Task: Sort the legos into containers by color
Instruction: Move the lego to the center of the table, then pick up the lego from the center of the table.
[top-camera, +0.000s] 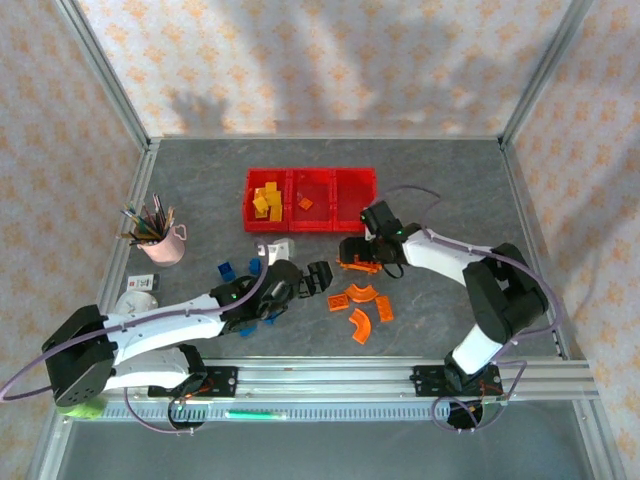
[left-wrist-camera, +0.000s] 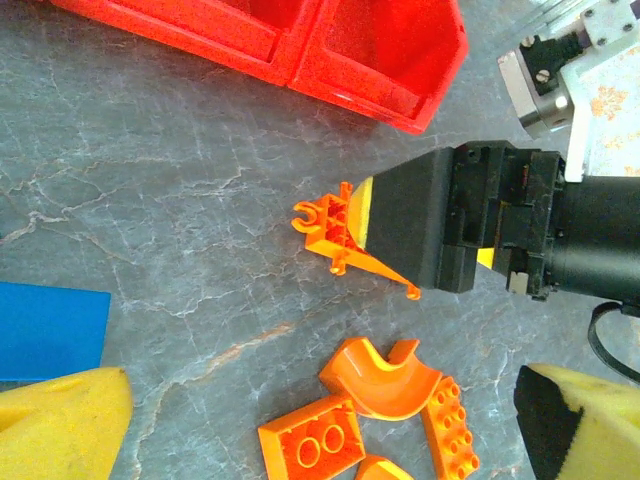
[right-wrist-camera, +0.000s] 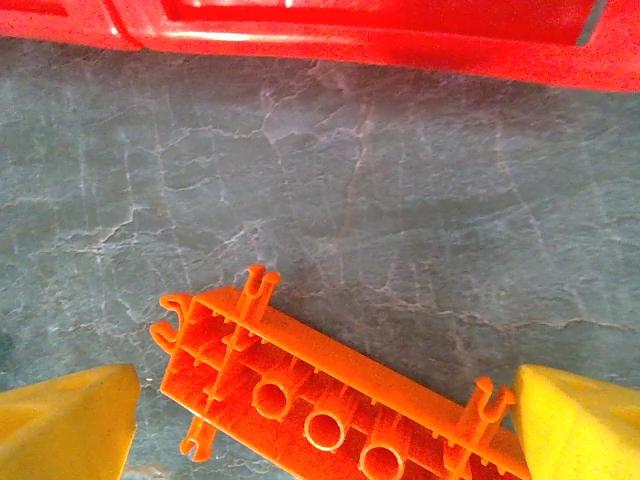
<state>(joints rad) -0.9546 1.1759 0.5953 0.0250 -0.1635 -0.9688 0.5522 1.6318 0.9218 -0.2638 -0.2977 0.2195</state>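
R gripper (right-wrist-camera: 322, 420) has its jaws wide apart w/ nothing clamped. Long orange plate (right-wrist-camera: 300, 395) lies btwn its yellow pads (right-wrist-camera: 65, 425), underside up, round tubes showing. One pad has a clear gap to the plate. The other sits right at the plate's end clip; can't tell if it touches. From the L wrist cam the plate looks tilted, one edge up against the R gripper's black finger block; flat or leaning, can't say for sure. Plate is on the grey tabletop (top-camera: 450, 190) just in front of the red containers (top-camera: 310, 198), nearest the right-hand bin, not in any of them.

L gripper (left-wrist-camera: 325, 415) is also spread wide, holding nothing. Its pads sit either side of a cluster of orange bricks on the tabletop: an arch (left-wrist-camera: 385, 375), a square 2x2 (left-wrist-camera: 310, 440) and a longer studded one (left-wrist-camera: 452, 432). Blue brick (left-wrist-camera: 50, 330) lies just beside one pad.

Top view: yellow bricks (top-camera: 265, 200) are in the left bin and one orange brick (top-camera: 305, 203) is in the mid bin. Loose blue bricks (top-camera: 226, 269) lie on the table, left of the L gripper. Pink pencil cup (top-camera: 165, 243) stands well off to the left, near the frame post.
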